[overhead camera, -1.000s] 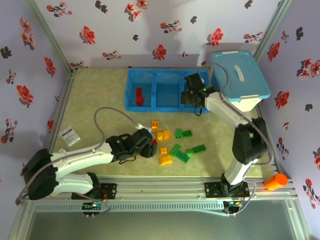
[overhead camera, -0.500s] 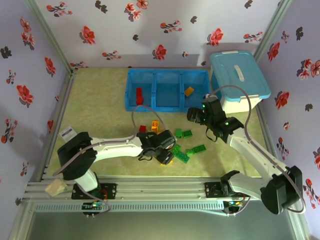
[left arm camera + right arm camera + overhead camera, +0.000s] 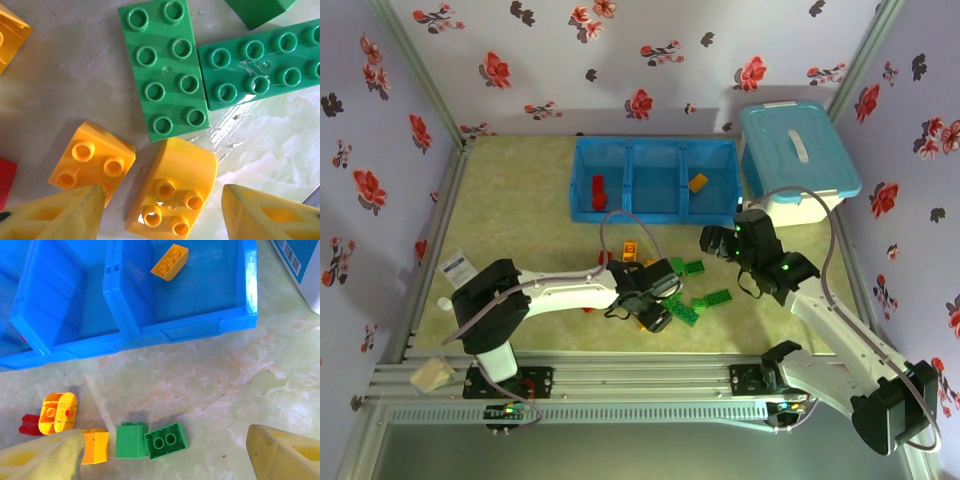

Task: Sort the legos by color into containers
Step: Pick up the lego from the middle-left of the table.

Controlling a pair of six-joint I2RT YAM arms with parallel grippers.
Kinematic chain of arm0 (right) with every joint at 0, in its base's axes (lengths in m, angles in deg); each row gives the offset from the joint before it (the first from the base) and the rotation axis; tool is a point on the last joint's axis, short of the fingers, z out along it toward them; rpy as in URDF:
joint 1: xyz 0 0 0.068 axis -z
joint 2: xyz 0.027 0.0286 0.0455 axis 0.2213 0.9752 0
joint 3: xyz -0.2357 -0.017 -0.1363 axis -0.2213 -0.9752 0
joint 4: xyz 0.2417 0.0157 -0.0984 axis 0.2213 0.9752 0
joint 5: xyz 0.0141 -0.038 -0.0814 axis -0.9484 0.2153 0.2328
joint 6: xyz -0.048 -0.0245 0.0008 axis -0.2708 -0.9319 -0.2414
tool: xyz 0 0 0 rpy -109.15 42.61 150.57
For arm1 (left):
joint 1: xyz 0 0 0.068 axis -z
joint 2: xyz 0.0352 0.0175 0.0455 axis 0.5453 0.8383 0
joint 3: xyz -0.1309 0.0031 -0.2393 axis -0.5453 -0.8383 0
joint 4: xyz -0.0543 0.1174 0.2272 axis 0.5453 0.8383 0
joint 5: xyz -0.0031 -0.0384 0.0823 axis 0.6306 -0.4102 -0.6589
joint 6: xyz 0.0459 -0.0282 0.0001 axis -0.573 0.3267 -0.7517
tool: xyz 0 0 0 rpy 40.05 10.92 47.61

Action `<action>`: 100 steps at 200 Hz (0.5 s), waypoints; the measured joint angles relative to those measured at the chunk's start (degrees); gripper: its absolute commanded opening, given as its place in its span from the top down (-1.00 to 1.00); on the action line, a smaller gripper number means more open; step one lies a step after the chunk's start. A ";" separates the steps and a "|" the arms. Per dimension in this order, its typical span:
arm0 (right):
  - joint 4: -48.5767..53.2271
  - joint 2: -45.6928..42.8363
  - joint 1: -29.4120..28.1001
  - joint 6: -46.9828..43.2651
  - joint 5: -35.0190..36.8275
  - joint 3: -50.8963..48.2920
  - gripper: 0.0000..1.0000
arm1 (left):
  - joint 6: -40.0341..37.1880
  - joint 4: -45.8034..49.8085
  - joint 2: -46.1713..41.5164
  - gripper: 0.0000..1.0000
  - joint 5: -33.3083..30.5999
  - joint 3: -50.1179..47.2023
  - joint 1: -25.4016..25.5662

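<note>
Left wrist view: the yellow left fingers (image 3: 60, 215) stand apart on either side of a rounded orange-yellow studded plastic brick (image 3: 172, 192) on the pale desk (image 3: 75, 75), not clamped on it. A green eight-stud brick (image 3: 165, 70) lies just beyond. Right wrist view: the right fingers (image 3: 285, 455) are spread wide with nothing between them, near the low bright-blue plastic tray (image 3: 190, 327). Its right compartment holds one orange brick (image 3: 170, 261). In the top external view, a red brick (image 3: 598, 190) sits in the left compartment.

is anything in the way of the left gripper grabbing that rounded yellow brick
Nothing covers it. The rounded yellow brick lies between the fingers of the open left gripper. A small yellow brick sits right by one fingertip and may get nudged on closing; a green brick lies just past it.
</note>
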 measured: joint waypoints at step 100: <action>-0.22 -1.73 0.00 1.53 -0.22 -2.03 -0.68 | 0.33 1.66 -0.35 -0.24 0.02 0.42 1.44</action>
